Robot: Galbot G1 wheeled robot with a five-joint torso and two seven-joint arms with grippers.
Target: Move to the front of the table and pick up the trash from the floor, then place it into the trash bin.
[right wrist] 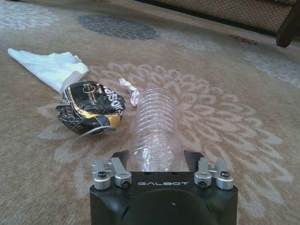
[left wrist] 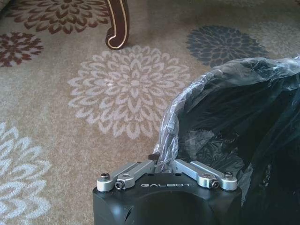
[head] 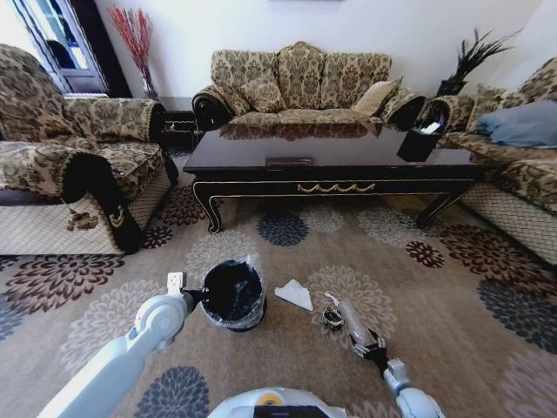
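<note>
Low in the head view, we have our right gripper (head: 366, 346) down on the carpet with its jaws closing around the near end of the clear bottle (right wrist: 153, 131), to grip it low so it can lift cleanly. Our left gripper (left wrist: 163, 164) pinches the liner at the rim of the trash bin (head: 233, 294) (probably to steady it). The white paper (head: 294, 294) and dark wrapper (right wrist: 90, 107) lie between bin and bottle, below the table (head: 331, 165).
</note>
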